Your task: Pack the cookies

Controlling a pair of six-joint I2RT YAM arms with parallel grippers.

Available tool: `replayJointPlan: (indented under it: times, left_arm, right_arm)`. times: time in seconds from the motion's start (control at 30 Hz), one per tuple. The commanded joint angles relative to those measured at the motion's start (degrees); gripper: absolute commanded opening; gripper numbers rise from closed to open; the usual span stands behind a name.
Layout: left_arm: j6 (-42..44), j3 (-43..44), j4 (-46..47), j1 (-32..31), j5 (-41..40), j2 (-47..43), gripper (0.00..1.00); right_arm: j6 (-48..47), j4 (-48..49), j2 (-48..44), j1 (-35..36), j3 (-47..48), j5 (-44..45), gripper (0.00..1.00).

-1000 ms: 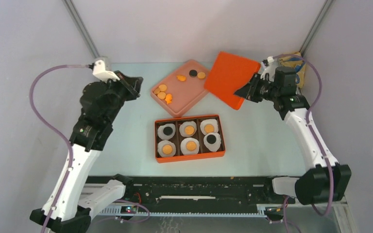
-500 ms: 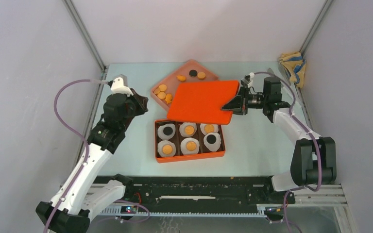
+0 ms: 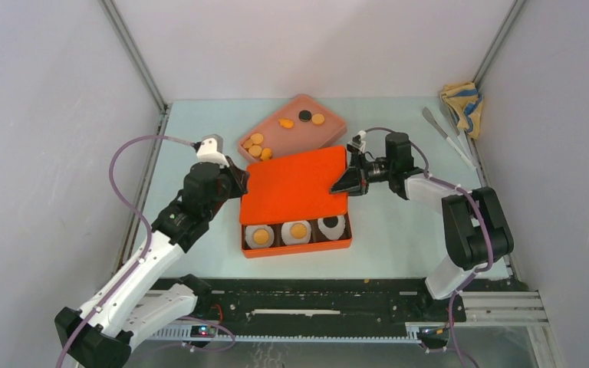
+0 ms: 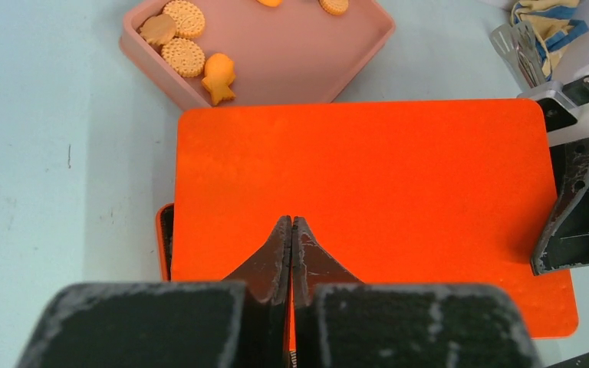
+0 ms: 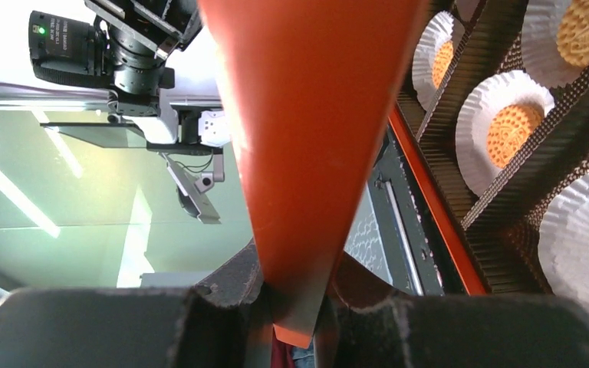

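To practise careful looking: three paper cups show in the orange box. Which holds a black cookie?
The right-hand cup, at the box's right end: its cookie is black, while the middle cup and left cup hold orange cookies.

A pale green bench [image 3: 199,130] carries a pink rectangular plastic tray [image 3: 295,136] toward 12 o'clock. Just at its 6 o'clock, a flat orange rectangular lid [image 3: 295,184] covers the far half of an orange box [image 3: 299,249]. The near row of the box shows three white crinkled paper cups [image 5: 472,134]. A crumpled yellow cloth with blue stripes [image 3: 460,103] sits at the bench's 2 o'clock corner, with metal tongs [image 3: 446,136] just at its 7 o'clock.
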Motion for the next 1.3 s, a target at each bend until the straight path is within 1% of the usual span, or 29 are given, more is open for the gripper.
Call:
replayJointPlan:
  times: [0.0, 0.13, 0.2, 0.3, 0.47, 0.6, 0.67, 0.77, 0.83, 0.9, 1.0, 1.07, 1.17, 1.27]
  left_arm:
    - [-0.63, -0.62, 1.41, -0.58, -2.56, -0.5, 0.0]
    - [-0.46, -0.79, 0.73, -0.8, -2.57, -0.78, 0.0]
    - [-0.57, -1.24, 0.77, -0.93, -2.65, -0.88, 0.0]
    - [-0.75, -2.01, 1.09, -1.02, -2.95, -0.7, 0.0]
    - [-0.74, -2.36, 1.08, -1.02, -2.93, 0.13, 0.0]
    - [-0.86, -2.97, 0.92, -1.16, -3.29, -0.31, 0.0]
    - [-0.93, -3.2, 0.9, -1.15, -3.37, -0.41, 0.0]
    - [-1.29, -3.47, 0.98, -1.22, -3.36, -0.16, 0.0]
    - [-1.49, -3.57, 1.15, -1.24, -2.99, 0.22, 0.0]
    - [-1.84, -3.71, 1.37, -1.33, -2.61, 0.76, 0.0]
    - [-2.49, -4.21, 1.81, -1.46, -1.56, 1.92, 0.0]
    - [-2.92, -4.97, 2.31, -1.63, -0.9, 2.64, 0.0]
    - [-3.36, -6.61, 3.81, -1.84, -0.2, 4.23, 0.0]
    - [-3.61, -9.69, 7.66, -2.12, 0.61, 6.1, 0.0]
  right_arm:
    - [3.21, 9.31, 0.73, 0.11, 0.25, -3.95, 0.15]
    - [12.4, 21.27, -1.7, -0.3, -2.72, -3.72, 0.16]
    - [12.25, 20.82, -2.81, 0.16, -2.41, -3.41, 0.16]
    - [9.69, 16.67, -1.36, 2.51, -1.51, -3.1, 0.17]
    - [8.84, 17.07, 4.13, 7.32, -2.29, -2.28, 0.16]
    - [8.15, 16.95, 6.03, 8.54, -3.74, -1.92, 0.16]
    - [5.66, 14.22, 6.39, 7.76, -4.4, -1.93, 0.15]
    - [-2.75, 2.44, 6.55, 4.92, -4.51, -1.1, 0.13]
    - [-5.22, -0.17, 6.95, 3.45, -4.53, -0.2, 0.12]
    - [-5.42, -0.02, 7.54, 1.95, -4.51, -0.12, 0.12]
    - [-7.04, -1.89, 8.52, -0.46, -4.51, -0.19, 0.14]
    - [-9.38, -5.24, 9.63, -1.67, -3.96, 0.41, 0.17]
    - [-16.26, -13.72, 12.77, -1.88, -1.97, 1.88, 0.18]
    - [-17.52, -15.27, 14.42, -1.74, -1.87, 2.5, 0.16]
